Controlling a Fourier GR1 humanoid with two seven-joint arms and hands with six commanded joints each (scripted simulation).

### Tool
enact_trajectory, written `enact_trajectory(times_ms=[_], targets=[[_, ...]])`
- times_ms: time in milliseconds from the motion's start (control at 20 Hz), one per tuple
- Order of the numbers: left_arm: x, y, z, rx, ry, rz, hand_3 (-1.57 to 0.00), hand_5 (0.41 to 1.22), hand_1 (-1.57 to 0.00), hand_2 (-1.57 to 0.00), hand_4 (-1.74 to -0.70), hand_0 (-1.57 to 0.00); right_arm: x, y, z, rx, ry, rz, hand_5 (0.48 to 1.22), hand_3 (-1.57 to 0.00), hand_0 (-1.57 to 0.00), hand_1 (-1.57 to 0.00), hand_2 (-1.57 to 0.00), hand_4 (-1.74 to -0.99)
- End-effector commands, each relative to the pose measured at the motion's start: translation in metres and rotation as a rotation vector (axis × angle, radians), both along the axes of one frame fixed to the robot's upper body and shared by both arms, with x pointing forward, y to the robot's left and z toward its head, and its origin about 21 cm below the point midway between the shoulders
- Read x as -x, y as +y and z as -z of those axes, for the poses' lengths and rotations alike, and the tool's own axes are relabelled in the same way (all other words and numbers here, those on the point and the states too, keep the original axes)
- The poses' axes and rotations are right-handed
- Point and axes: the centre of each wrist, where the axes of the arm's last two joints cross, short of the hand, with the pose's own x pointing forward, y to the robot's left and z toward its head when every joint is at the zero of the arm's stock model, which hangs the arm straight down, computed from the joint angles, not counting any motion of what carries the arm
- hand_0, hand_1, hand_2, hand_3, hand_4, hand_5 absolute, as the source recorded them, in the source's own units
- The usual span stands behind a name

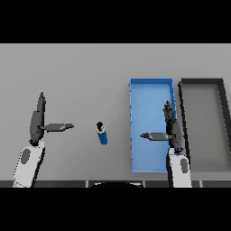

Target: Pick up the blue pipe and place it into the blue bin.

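On the table [81, 72]: one blue pipe [102, 133], one blue bin [150, 86], seemingly empty.

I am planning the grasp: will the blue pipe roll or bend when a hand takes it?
The blue pipe looks like a short, rounded cylinder lying on the grey table, so a sideways nudge would probably roll it. It appears straight and solid, so it is likely stiff. Its small size suggests that it is light.

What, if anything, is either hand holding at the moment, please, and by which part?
Nothing is held. The left hand and right hand are both open, and the small blue pipe lies untouched on the grey table between them.
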Motion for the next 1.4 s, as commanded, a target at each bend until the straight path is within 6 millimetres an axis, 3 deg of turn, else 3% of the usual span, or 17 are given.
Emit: enact_trajectory(times_ms=[0,250,300,400,700,800,1200,1350], targets=[[0.000,0.000,0.000,0.000,-0.005,0.001,0.00,0.593,0.00,0.00,-0.97,0.00,0.000,0.000,0.000,0.000,0.000,0.001,0.629,0.00,0.00,0.00,0.00,-1.205],[-0.001,-0.003,-0.002,-0.004,-0.013,-0.001,0.00,0.593,0.00,0.00,-0.97,0.00,0.002,-0.006,0.000,0.003,-0.003,0.007,0.629,0.00,0.00,0.00,0.00,-1.205],[0.007,0.010,0.000,-0.072,-0.017,0.117,0.00,0.593,0.00,0.00,-0.97,0.00,0.006,-0.019,-0.007,0.149,-0.082,-0.024,0.629,0.00,0.00,0.00,0.00,-1.205],[0.015,0.029,0.005,-0.146,0.009,0.231,0.00,0.590,0.00,0.00,-0.96,0.00,0.020,-0.025,-0.008,0.271,-0.133,-0.073,0.627,0.00,0.00,0.00,0.00,-1.197],[0.018,0.032,0.006,-0.144,-0.001,0.378,0.00,0.594,0.00,0.00,-0.97,0.00,0.027,-0.026,-0.018,0.312,-0.135,-0.099,0.621,0.00,0.00,0.00,0.00,-1.197],[0.025,0.037,-0.003,-0.153,0.013,0.439,0.00,0.573,0.00,0.00,-0.99,0.00,0.027,-0.026,-0.016,0.322,-0.127,-0.102,0.619,0.00,0.00,0.00,0.00,-1.181],[0.052,-0.020,0.008,-0.162,0.133,0.718,0.00,0.475,0.00,0.00,-1.13,0.00,0.026,-0.024,-0.018,0.314,-0.123,-0.112,0.618,0.00,0.00,0.00,0.00,-1.182],[0.050,-0.043,0.014,-0.166,0.165,0.763,0.00,0.450,0.00,0.00,-1.14,0.00,0.026,-0.022,-0.018,0.308,-0.111,-0.107,0.615,0.00,0.00,0.00,0.00,-1.197]])
